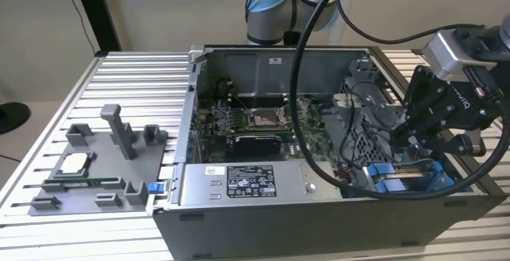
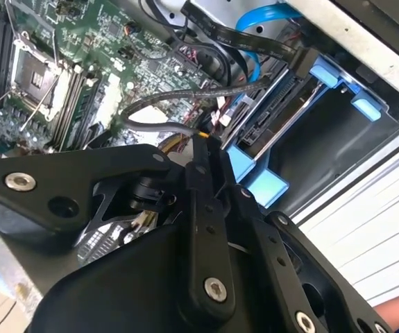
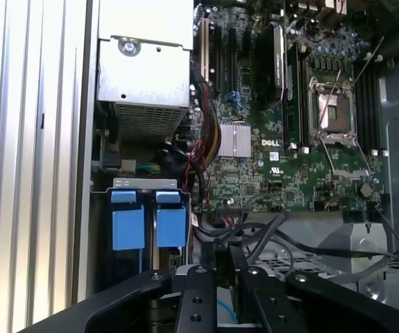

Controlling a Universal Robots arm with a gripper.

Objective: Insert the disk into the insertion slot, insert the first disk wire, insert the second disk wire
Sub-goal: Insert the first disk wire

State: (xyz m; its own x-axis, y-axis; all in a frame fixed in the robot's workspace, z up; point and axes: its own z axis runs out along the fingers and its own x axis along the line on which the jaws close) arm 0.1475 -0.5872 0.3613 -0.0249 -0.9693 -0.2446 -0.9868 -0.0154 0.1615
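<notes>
Black tool [image 2: 202, 149] hangs near the blue-framed disk [image 2: 277, 121].

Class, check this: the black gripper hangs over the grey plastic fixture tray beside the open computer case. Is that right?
No. In the exterior view the black gripper hangs over the blue plastic carriers inside the open computer case; the grey plastic fixture tray lies apart at that view's left.

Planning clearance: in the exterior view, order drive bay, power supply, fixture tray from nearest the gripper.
1. Drive bay, just below the gripper, exterior view's right.
2. Power supply, case front, middle.
3. Fixture tray, exterior view's far left.
</notes>
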